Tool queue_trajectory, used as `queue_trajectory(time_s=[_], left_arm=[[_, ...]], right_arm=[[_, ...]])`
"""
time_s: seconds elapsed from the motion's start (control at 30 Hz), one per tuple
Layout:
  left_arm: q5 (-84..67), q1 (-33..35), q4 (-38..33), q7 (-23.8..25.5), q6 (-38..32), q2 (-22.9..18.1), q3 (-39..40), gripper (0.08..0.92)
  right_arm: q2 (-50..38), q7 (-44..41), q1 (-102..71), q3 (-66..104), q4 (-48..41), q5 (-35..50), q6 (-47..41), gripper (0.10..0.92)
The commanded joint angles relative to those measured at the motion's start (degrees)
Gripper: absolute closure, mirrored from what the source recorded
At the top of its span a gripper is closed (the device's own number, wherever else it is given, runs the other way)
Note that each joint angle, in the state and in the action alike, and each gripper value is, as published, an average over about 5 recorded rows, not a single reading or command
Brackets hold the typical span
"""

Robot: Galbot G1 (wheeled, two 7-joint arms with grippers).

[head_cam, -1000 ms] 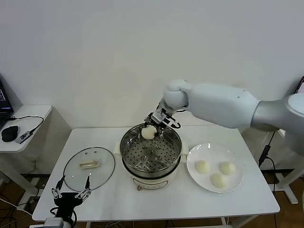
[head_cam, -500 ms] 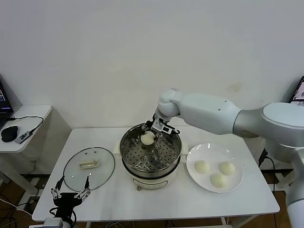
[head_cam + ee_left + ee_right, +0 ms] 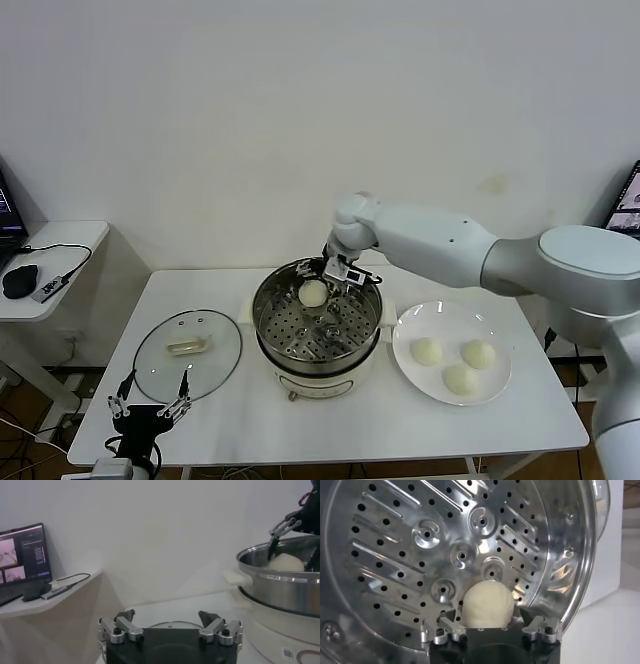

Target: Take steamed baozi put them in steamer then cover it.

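Head view: the steamer (image 3: pixel 317 325) is parked mid-worktop (image 3: pixel 400 420), uncovered, with one baozi (image 3: pixel 313 293) sat on the perforated tray near the far wall. The right tool (image 3: pixel 338 270) is seen down at the far rim, right over that bun, fingers spread and nothing gripped as far as can be made out. A white plate (image 3: pixel 410 362) is found just right of the steamer, with three more baozi (image 3: pixel 427 350) on it, so four buns get counted in total: one in the pot, three on the plate. The cover (image 3: pixel 188 353) is laid flat on the worktop left of the steamer, handle up. The left tool (image 3: pixel 150 408) is parked low by the near left edge, open and empty.

Left wrist view: the left tool (image 3: pixel 170 630) is shown with its fingers wide apart, nothing between them. The steamer (image 3: pixel 280 585) is seen off to one side, the bun's (image 3: pixel 285 562) top poking above the rim, with the right tool's fingers (image 3: pixel 280 530) beside it.

Right wrist view: the tray (image 3: pixel 420 550) is looked into straight on. One baozi (image 3: pixel 486 605) is seen resting on it, between the right tool's (image 3: pixel 490 630) spread fingers; whether they touch it can't be told.
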Motion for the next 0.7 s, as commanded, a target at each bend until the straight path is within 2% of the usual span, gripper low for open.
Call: queue_trajectory(time_s=[0.03,0.17,0.37,0.53,0.7], left_arm=[[-0.1,0.1,-0.4,0.1,0.1,0.1,-0.1,0.177],[-0.7,0.4,-0.9,0.1,0.3,0.8,-0.6,0.177],[-0.9,0.7,-1.8,0.3,0.6,1.6,-1.1,0.177],[-0.7,0.6,-2.5,0.5,0.9,2.0,-0.8,0.177],[-0.5,0.4,-2.6,0.7,0.7,2.6,-0.5,0.177]], right_arm=[[-3.0,-2.7,5.1,-0.2,6.3,7.8,-5.2,0.203],[-9.8,-6.8,10.1,-1.8,15.8,17.5,-17.5,0.203],[-22.4,-8.9,14.8,-1.6,27.1,25.2,-32.6,0.203],[-33.5,-9.2,15.4,-2.5,33.2,26.0,-37.6,0.203],[-44.2,-9.1,11.5,-2.0,36.0,21.3,-39.1,0.203]])
